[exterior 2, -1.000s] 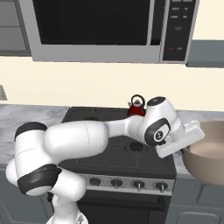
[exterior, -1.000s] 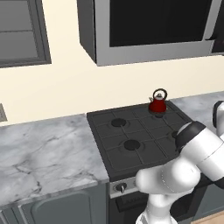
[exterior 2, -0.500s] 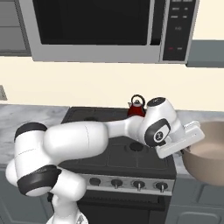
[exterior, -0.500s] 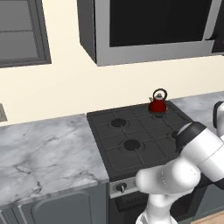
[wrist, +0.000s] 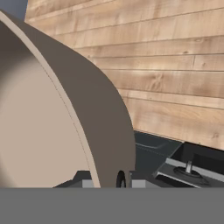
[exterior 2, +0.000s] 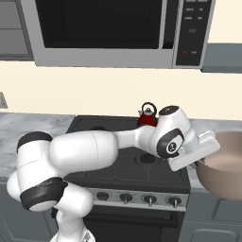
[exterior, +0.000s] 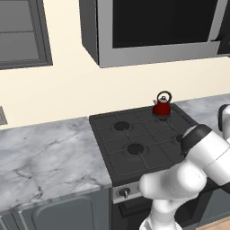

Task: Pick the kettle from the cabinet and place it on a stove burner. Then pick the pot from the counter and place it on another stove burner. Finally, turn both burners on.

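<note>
The small glossy red kettle (exterior: 161, 107) with its black loop handle and silvery lid stands upright on the far right burner of the black gas cooktop (exterior: 134, 134), seen from my left base camera; the right base camera shows the same kettle (exterior 2: 147, 118) just behind the white arm, at the back of the cooktop (exterior 2: 94, 126). The other burner rings lie bare, and the row of silver knobs (exterior 2: 150, 200) runs along the stove's near front edge.

The wide round beige-tan pot (exterior 2: 226, 165) sits to the right of the stove, at the right edge of my right base picture, its paler inside facing up. I have the arm stretched across the cooktop to it, and the two-finger gripper (exterior 2: 202, 162) meets the pot's near left rim. In the hand camera the pot (wrist: 65, 122) looms large on the left, its wall (wrist: 109, 131) curving down between the dark fingertips (wrist: 121, 179); the jaws stand wide open around that rim wall, one finger inside and one outside.

Beyond the pot the hand camera shows a pale wooden plank floor (wrist: 166, 65) and a corner of the stove.

The white-grey veined marble counter (exterior: 45, 152) stretches left of the stove above dark grey fronts. A silver-framed microwave (exterior 2: 108, 33) with a black window hangs over the cooktop.
</note>
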You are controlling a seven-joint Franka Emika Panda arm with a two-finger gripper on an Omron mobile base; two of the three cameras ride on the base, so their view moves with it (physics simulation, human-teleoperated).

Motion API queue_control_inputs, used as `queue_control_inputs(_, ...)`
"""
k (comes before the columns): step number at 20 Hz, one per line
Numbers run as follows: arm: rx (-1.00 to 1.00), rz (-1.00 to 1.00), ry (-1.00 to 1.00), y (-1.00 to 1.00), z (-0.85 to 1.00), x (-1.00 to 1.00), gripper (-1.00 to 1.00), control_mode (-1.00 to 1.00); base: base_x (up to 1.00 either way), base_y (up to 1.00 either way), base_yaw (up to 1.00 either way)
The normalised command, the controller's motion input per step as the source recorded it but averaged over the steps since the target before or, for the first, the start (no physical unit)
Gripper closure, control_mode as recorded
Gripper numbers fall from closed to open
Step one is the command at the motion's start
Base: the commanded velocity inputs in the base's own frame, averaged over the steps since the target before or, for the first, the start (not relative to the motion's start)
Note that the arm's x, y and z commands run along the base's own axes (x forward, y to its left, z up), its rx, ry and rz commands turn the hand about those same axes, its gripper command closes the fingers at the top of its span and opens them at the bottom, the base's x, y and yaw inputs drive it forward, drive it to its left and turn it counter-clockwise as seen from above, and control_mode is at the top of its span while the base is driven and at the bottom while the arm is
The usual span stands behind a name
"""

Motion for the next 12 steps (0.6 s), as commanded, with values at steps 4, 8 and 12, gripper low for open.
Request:
queue_control_inputs(4, 0.0, 0.12, -0.01, 0.2, -0.06, 0.0, 1.0, -1.0, 0.0, 0.0, 0.0)
queue_control_inputs(8, 0.0, 0.16, -0.01, 0.3, -0.05, -0.01, 1.0, -1.0, 0.0, 0.0, 0.0)
queue_control_inputs(12, 0.0, 0.15, -0.03, 0.35, -0.02, -0.06, 1.0, -1.0, 0.0, 0.0, 0.0)
